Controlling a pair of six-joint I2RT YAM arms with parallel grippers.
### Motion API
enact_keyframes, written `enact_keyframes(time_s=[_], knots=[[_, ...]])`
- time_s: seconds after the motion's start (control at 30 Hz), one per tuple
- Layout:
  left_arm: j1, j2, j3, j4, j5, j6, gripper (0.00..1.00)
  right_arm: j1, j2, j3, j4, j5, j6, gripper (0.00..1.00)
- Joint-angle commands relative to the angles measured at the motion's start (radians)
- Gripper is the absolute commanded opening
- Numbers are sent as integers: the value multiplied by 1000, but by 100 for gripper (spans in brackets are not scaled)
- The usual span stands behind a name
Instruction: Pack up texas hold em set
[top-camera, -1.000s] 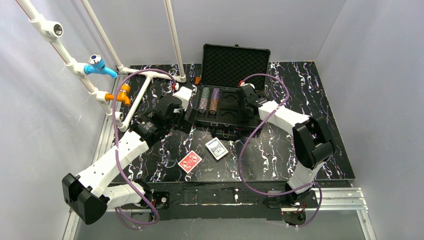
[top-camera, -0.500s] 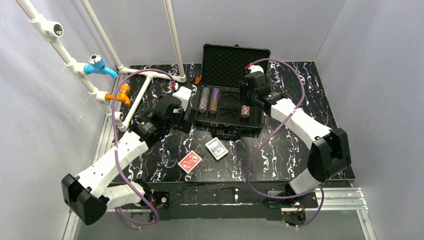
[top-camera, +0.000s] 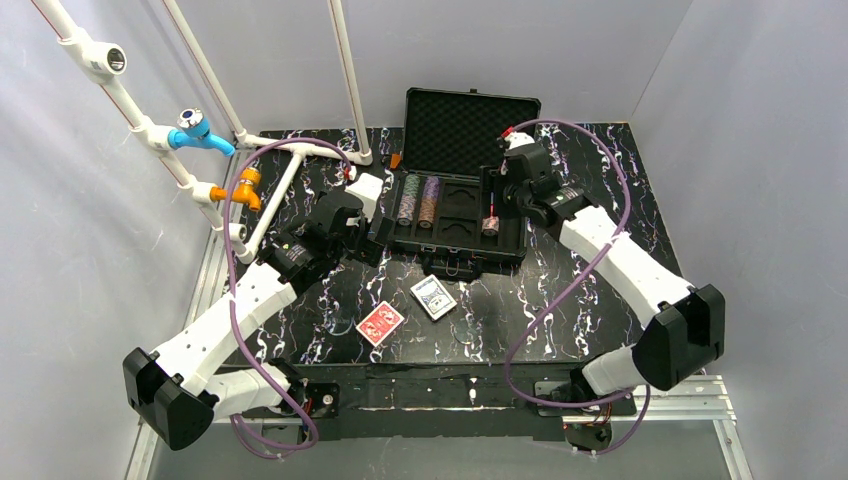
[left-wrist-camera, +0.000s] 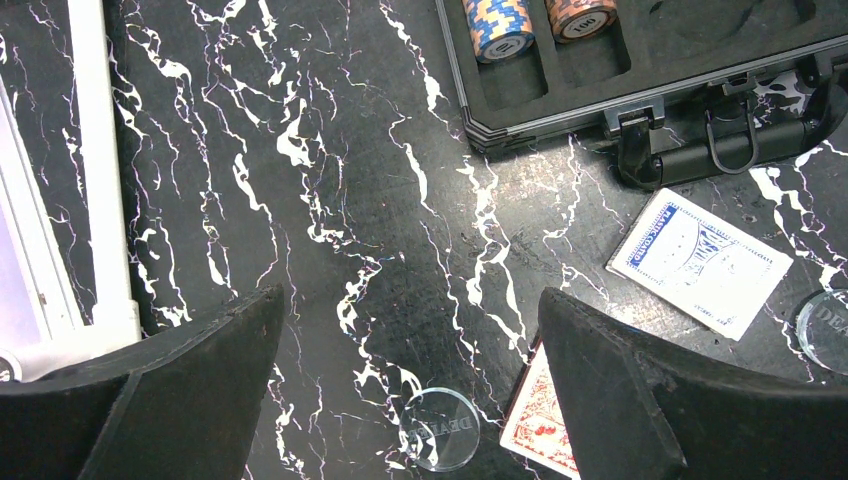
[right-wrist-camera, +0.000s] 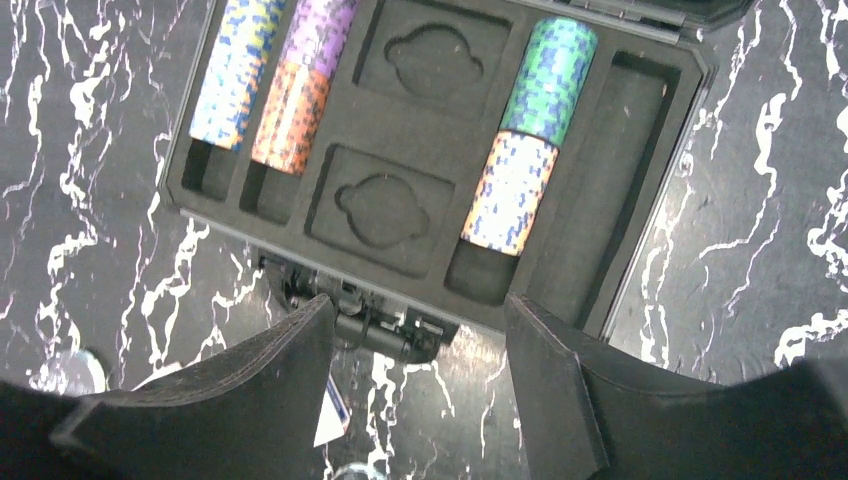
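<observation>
The black briefcase (top-camera: 505, 240) lies open at the back middle, its egg-crate lid (top-camera: 470, 120) upright. Its tray (right-wrist-camera: 600, 210) holds three rows of striped chips: blue-yellow (right-wrist-camera: 235, 70), purple-orange (right-wrist-camera: 305, 90) and green over orange-white (right-wrist-camera: 530, 140). Both card recesses (right-wrist-camera: 385, 205) are empty. The red-backed deck (top-camera: 380, 322) and the blue-backed deck (top-camera: 433, 296) lie on the table in front of the case; the left wrist view shows the blue one (left-wrist-camera: 700, 260) and the red one's corner (left-wrist-camera: 540, 425). My left gripper (top-camera: 372, 232) is open and empty (left-wrist-camera: 410, 300) beside the case's left end. My right gripper (top-camera: 495, 205) is open and empty (right-wrist-camera: 415, 310) above the case's right side.
A white pipe frame (top-camera: 275, 190) with a blue valve (top-camera: 195, 130) and an orange valve (top-camera: 245, 188) stands at the back left. Two clear dealer buttons (left-wrist-camera: 440, 430) (left-wrist-camera: 825, 330) lie on the black marbled table. The case handle (left-wrist-camera: 720, 150) points toward me.
My right gripper has lifted up and back from the case's right slot, uncovering a chip row there; its elbow has swung right. The left arm has not moved.
</observation>
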Motion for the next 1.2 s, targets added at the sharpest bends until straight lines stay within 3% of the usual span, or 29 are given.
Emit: enact_keyframes(time_s=[0.0, 0.33, 0.77, 1.17], knots=[[-4, -26, 4, -13, -23, 5, 98, 1, -75, -18, -70, -60, -7, 71], [-4, -19, 1, -12, -41, 7, 98, 39, -140, -106, -126, -112, 25, 72], [-5, -65, -16, -10, -70, -16, 98, 250, -123, -196, -84, -117, -43, 73], [-6, -157, -77, -55, -104, -48, 98, 357, -50, -240, 35, -138, -176, 84]])
